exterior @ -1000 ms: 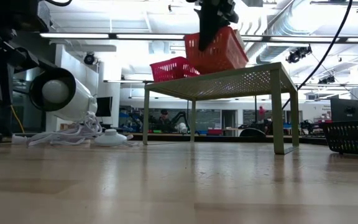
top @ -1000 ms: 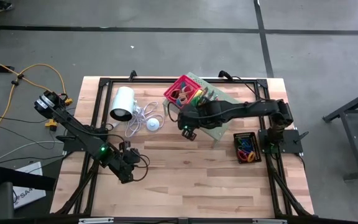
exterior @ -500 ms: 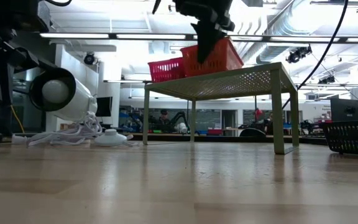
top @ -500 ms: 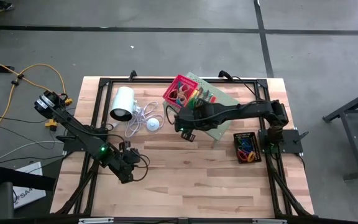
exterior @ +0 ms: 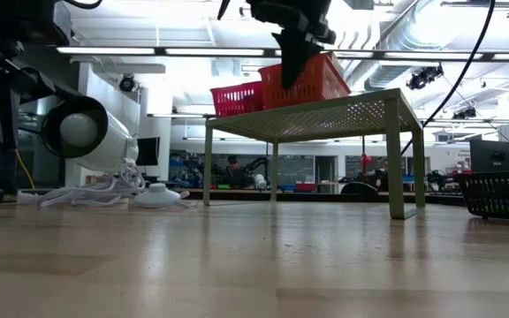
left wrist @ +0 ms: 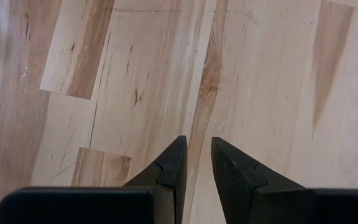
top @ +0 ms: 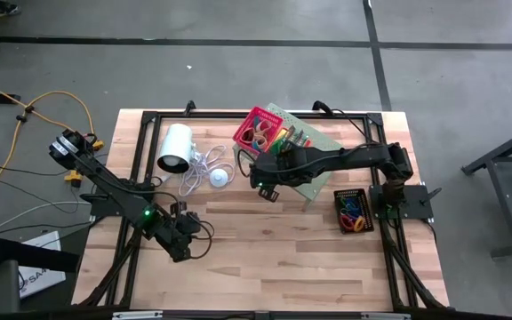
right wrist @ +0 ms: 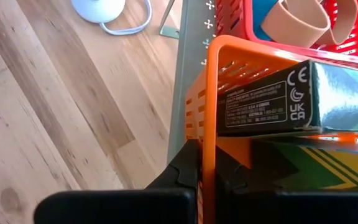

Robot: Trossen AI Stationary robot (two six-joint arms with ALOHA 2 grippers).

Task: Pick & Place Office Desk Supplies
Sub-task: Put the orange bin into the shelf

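**Orange basket reaches the shelf**

The right gripper (right wrist: 202, 163) is clamped on the orange basket's (right wrist: 241, 68) rim, resting it on the green shelf (exterior: 325, 113) beside the red basket (exterior: 237, 97). Release remains. The black basket (top: 351, 210) sits apart from the shelf.

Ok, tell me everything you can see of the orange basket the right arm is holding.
The orange basket is a rectangular plastic-looking mesh bin with a solid rim. It sits on the green shelf, close beside the red basket. The right pincer is shut on its rim, one finger either side of the wall. Inside lies a green-white box with a black printed label; a little more green shows in it from the high view. In the low view it looks about level.
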